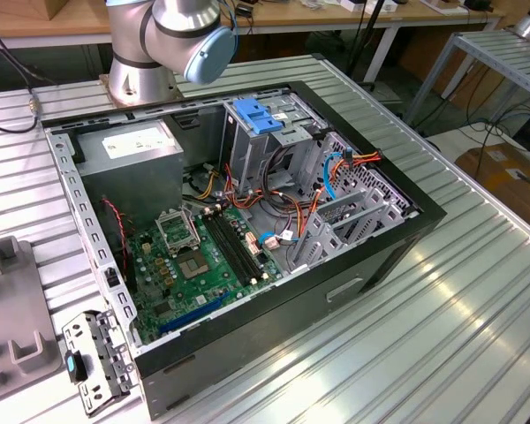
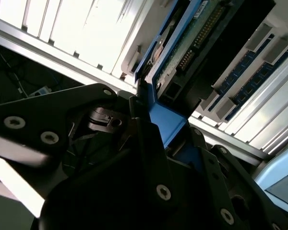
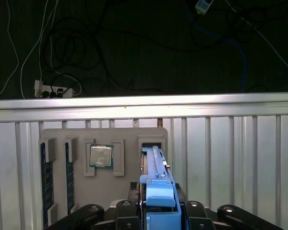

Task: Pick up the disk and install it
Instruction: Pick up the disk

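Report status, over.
End effector at disk. Disk on edge in grey tray slot, not yet installed. CPU in next pocket, apart.

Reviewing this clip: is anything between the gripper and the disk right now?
Nothing visible does. In the first wrist view the gripper is right at the disk, which stands on edge in its slot of the grey holder. The chip and memory sticks sit in separate slots beside it, not between.

Open computer case (image 1: 362, 265) on ribbed metal table (image 1: 477, 318), green motherboard (image 1: 203, 256) inside, grey tray (image 3: 129, 136) holding processor chip (image 3: 101, 155).
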